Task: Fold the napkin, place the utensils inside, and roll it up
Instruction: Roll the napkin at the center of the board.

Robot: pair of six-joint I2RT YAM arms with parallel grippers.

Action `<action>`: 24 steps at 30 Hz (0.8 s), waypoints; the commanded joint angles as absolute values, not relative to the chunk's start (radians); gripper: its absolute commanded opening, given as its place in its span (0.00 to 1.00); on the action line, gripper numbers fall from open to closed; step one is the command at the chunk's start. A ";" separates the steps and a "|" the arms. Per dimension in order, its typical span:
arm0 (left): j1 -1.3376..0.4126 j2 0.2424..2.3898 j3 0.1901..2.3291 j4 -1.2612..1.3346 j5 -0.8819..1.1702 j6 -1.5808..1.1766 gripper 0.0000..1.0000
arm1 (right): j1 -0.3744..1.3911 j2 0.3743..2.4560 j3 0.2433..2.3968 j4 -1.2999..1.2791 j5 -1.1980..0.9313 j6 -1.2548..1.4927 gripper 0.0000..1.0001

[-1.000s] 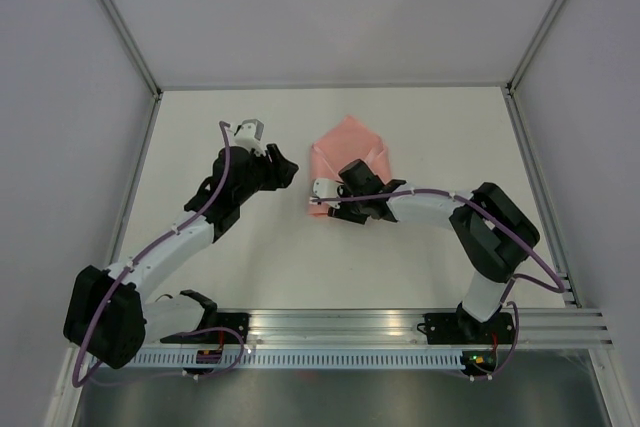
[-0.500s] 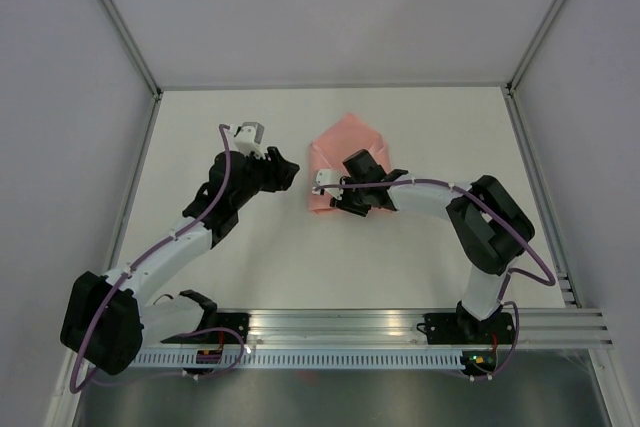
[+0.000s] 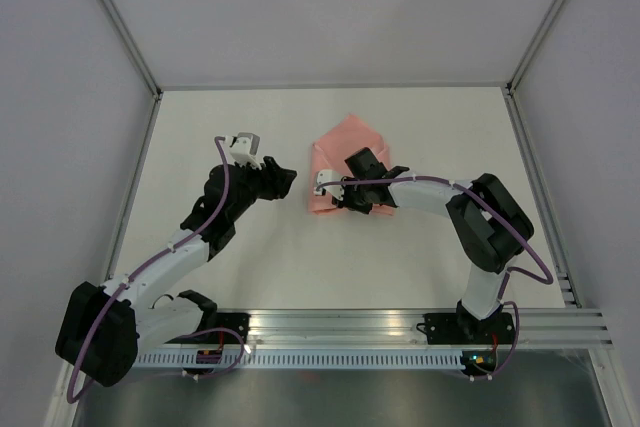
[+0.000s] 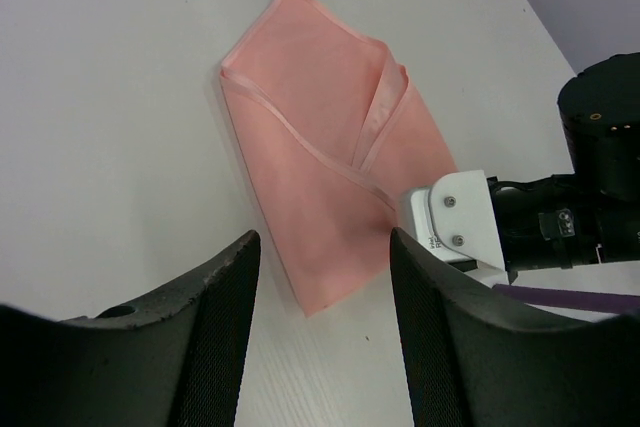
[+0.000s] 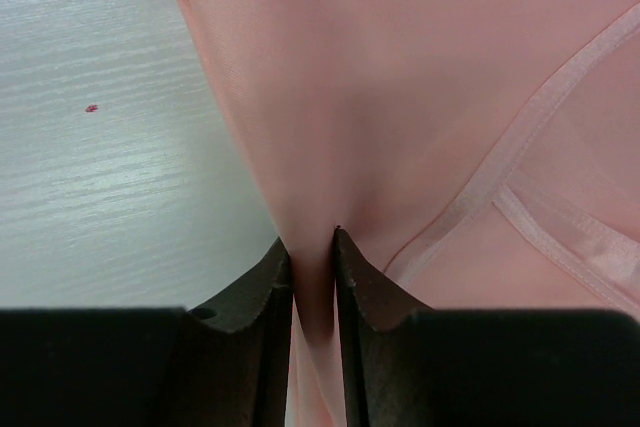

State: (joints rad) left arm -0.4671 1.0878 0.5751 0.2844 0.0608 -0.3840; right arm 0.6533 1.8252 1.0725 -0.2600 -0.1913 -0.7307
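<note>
— State of the right gripper (image 5: 312,247)?
— Closed to a narrow slit, pinching a raised fold of the napkin (image 5: 400,67) near its near edge.
— And the left gripper (image 4: 322,247)?
— Spread wide, gripping nothing, hovering just left of the napkin, apart from it.
— Whereabouts of the napkin?
— Flat on the white table (image 3: 440,137), about mid-table between both grippers, folded into a pointed pink packet, hemmed flaps crossing on top, tip toward the far side.
</note>
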 commanded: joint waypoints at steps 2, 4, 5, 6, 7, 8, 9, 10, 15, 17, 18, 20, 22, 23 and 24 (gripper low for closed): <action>-0.468 1.017 0.514 0.439 0.038 -0.339 0.60 | 0.632 1.888 1.066 -0.388 -0.242 -0.736 0.24; -0.471 0.986 0.493 0.482 0.031 -0.328 0.60 | 0.627 1.897 1.069 -0.399 -0.250 -0.736 0.21; -0.471 0.979 0.479 0.492 0.028 -0.322 0.58 | 0.627 1.901 1.069 -0.402 -0.252 -0.738 0.20; -0.472 0.967 0.469 0.502 0.031 -0.315 0.56 | 0.624 1.902 1.072 -0.409 -0.256 -0.738 0.20; -0.486 0.962 0.462 0.524 0.032 -0.283 0.55 | 0.623 1.908 1.074 -0.416 -0.264 -0.739 0.20; -0.497 0.956 0.451 0.532 0.026 -0.264 0.52 | 0.623 1.911 1.077 -0.419 -0.268 -0.741 0.18; -0.506 0.953 0.446 0.538 0.005 -0.247 0.47 | 0.620 1.913 1.081 -0.432 -0.273 -0.742 0.17; -0.526 0.953 0.443 0.546 -0.027 -0.211 0.44 | 0.614 1.922 1.088 -0.442 -0.282 -0.745 0.17; -0.577 0.959 0.396 0.612 -0.179 -0.130 0.36 | 0.588 1.956 1.146 -0.514 -0.345 -0.755 0.15; -0.578 0.936 0.327 0.734 -0.204 -0.135 0.36 | 0.574 1.974 1.164 -0.532 -0.363 -0.756 0.15; -0.578 0.927 0.304 0.771 -0.207 -0.137 0.37 | 0.569 1.979 1.178 -0.544 -0.376 -0.758 0.15; -0.578 0.923 0.279 0.814 -0.196 -0.118 0.38 | 0.561 1.991 1.189 -0.555 -0.385 -0.759 0.15; -0.583 0.928 0.281 0.824 -0.149 -0.072 0.40 | 0.558 2.002 1.200 -0.566 -0.393 -0.762 0.14; -0.587 0.927 0.270 0.837 -0.138 -0.057 0.41 | 0.557 2.005 1.201 -0.569 -0.393 -0.764 0.14; -0.591 0.917 0.262 0.866 -0.134 -0.039 0.41 | 0.555 2.008 1.206 -0.572 -0.394 -0.765 0.14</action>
State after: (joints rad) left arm -0.5789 0.9390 0.2726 0.6991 -0.1516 -0.1417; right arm 0.5636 1.9247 1.2316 -0.4515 -0.3870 -0.7490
